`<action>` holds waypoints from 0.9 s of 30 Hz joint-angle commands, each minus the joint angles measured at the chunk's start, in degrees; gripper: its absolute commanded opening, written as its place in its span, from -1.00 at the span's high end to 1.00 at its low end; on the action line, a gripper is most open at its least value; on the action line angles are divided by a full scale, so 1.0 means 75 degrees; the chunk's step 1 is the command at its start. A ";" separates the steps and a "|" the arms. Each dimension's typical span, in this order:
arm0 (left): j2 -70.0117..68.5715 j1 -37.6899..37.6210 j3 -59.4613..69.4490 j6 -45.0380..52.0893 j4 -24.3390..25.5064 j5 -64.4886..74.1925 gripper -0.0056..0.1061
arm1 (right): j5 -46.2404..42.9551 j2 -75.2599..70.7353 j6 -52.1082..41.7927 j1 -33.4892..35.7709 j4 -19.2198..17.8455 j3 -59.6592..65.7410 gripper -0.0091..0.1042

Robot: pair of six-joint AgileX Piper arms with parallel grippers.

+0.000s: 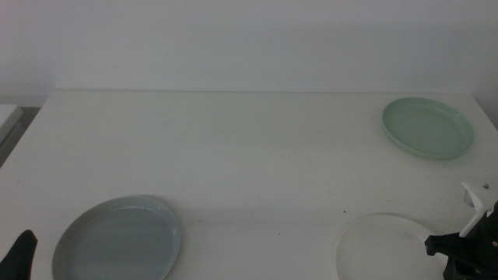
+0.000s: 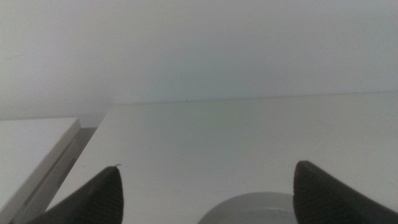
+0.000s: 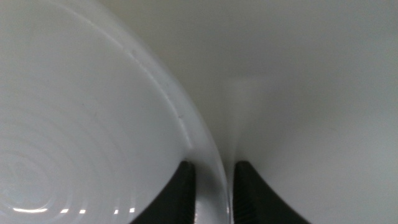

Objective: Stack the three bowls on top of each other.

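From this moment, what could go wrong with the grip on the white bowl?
The right gripper pinches only the thin rim of the white bowl, so on lifting the bowl may tilt or slip out. The grey-blue bowl sits far off, so a long carry would raise that risk. The left gripper waits open by the grey-blue bowl.

— Where is your right end effector (image 3: pixel 211 186)?
— Low at my near right (jaws nearly together, clamped across a thin rim).
— And the left end effector (image 2: pixel 205 193)?
— Waiting at my near left, jaws spread wide.
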 commanded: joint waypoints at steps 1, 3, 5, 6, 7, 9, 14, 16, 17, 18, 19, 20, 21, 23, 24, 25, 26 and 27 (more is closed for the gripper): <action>-0.0029 0.0005 0.0000 -0.0010 0.0005 -0.0105 -0.78 | -0.0077 0.0048 -0.0009 -0.0052 -0.0103 -0.0002 0.58; -0.0029 0.0005 0.0000 -0.0010 0.0005 -0.0105 -0.78 | -0.0127 0.0048 -0.0009 -0.0052 -0.0103 -0.0002 0.61; -0.0029 0.0005 0.0000 -0.0010 0.0005 -0.0105 -0.78 | -0.0140 0.0048 -0.0009 -0.0052 -0.0103 -0.0002 0.64; -0.0029 0.0005 0.0000 -0.0010 0.0005 -0.0105 -0.78 | -0.0140 0.0048 -0.0009 -0.0052 -0.0103 -0.0002 0.65; -0.0029 0.0005 0.0000 -0.0010 0.0005 -0.0105 -0.78 | -0.0140 0.0048 -0.0009 -0.0052 -0.0103 -0.0002 0.70; -0.0029 0.0005 0.0000 -0.0010 0.0005 -0.0105 -0.78 | -0.0140 0.0048 -0.0009 -0.0052 -0.0103 -0.0002 0.77; -0.0029 0.0005 0.0000 -0.0010 0.0005 -0.0105 -0.78 | -0.0125 0.0048 -0.0009 -0.0052 -0.0103 -0.0020 0.88; -0.0029 0.0005 0.0000 -0.0010 0.0005 -0.0105 -0.78 | 0.0187 0.0048 -0.0009 -0.0052 -0.0103 -0.0167 0.88; -0.0029 0.0005 0.0000 -0.0010 0.0005 -0.0105 -0.78 | 0.0432 0.0048 -0.0009 -0.0052 -0.0103 -0.0332 0.88; -0.0029 0.0005 0.0000 -0.0010 0.0005 -0.0105 -0.78 | 0.0638 0.0048 -0.0009 -0.0052 -0.0103 -0.0553 0.88; -0.0029 0.0005 0.0000 -0.0010 0.0005 -0.0105 -0.78 | 0.0866 0.0048 -0.0009 -0.0018 -0.0136 -0.0822 0.88; -0.0029 0.0005 0.0000 -0.0010 0.0005 -0.0105 -0.78 | 0.1037 0.0048 -0.0009 0.0025 -0.0195 -0.1135 0.88; -0.0029 0.0005 0.0000 -0.0010 0.0005 -0.0105 -0.78 | 0.1129 0.0048 0.0054 0.0074 -0.0196 -0.1392 0.88; -0.0029 0.0005 0.0000 -0.0010 0.0005 -0.0105 -0.78 | 0.1276 0.0048 0.0146 0.0256 -0.0109 -0.2106 0.88; -0.0029 0.0005 0.0000 -0.0010 0.0005 -0.0105 -0.78 | 0.1332 0.0067 0.0146 0.0379 -0.0021 -0.2402 0.88; -0.0029 0.0005 0.0000 -0.0010 0.0005 -0.0105 -0.78 | 0.1435 0.0124 0.0146 0.0524 0.0116 -0.2787 0.88; -0.0029 0.0005 0.0000 -0.0010 0.0005 -0.0105 -0.78 | 0.1541 0.0215 0.0146 0.0689 0.0239 -0.3206 0.88; -0.0029 0.0005 0.0000 -0.0010 0.0005 -0.0105 -0.78 | 0.1634 0.0354 0.0146 0.0832 0.0328 -0.3625 0.88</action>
